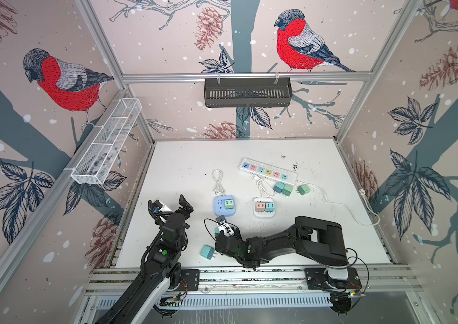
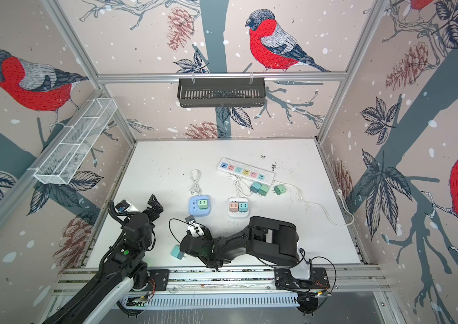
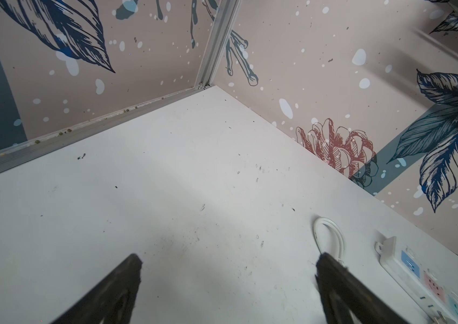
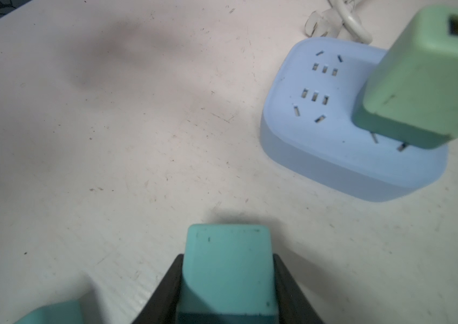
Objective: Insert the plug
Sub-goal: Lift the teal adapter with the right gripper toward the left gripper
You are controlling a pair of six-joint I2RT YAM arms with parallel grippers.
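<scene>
Teal plug (image 4: 227, 266): pinched by the right gripper (image 4: 228, 255), with a black finger (image 4: 166, 289) pressed against each side. It sits low over the near middle of the table (image 1: 182, 168), just on the near side of the blue socket block (image 4: 320, 134). Cannot tell whether it touches the surface. In both top views the wrist hides nearly all of it.

Blue socket block: a green plug (image 4: 424, 84) is seated in its right half, and the slots of its left half are in plain view. A coiled white lead (image 1: 217, 182) lies on its far side.

Second teal plug (image 1: 207, 251): on its side, near-left of the right gripper and apart from it.

White socket block (image 1: 263, 214): right of the blue one. It carries a pink plug (image 1: 259, 206) and a teal-blue plug (image 1: 270, 207) side by side.

Power strip (image 1: 268, 171): farther back, lying at a slant. Three loose plugs (image 1: 287, 190) lie just on its near side. Its cable (image 1: 342, 206) runs toward the right wall.

Left gripper (image 3: 229, 262): jaws spread wide, hanging over the left side of the table, well apart from the sockets.

Surface: white board, scuffed, with dark specks and fine scratches. There are black flecks (image 1: 295, 165) by the right end of the strip.

Room: three walls papered pale pink with bullfinches, pine cones and leaves, set in an aluminium frame. A black slotted basket (image 1: 247, 92) hangs on the far rail. A white mesh basket (image 1: 107, 140) hangs on the left wall.
</scene>
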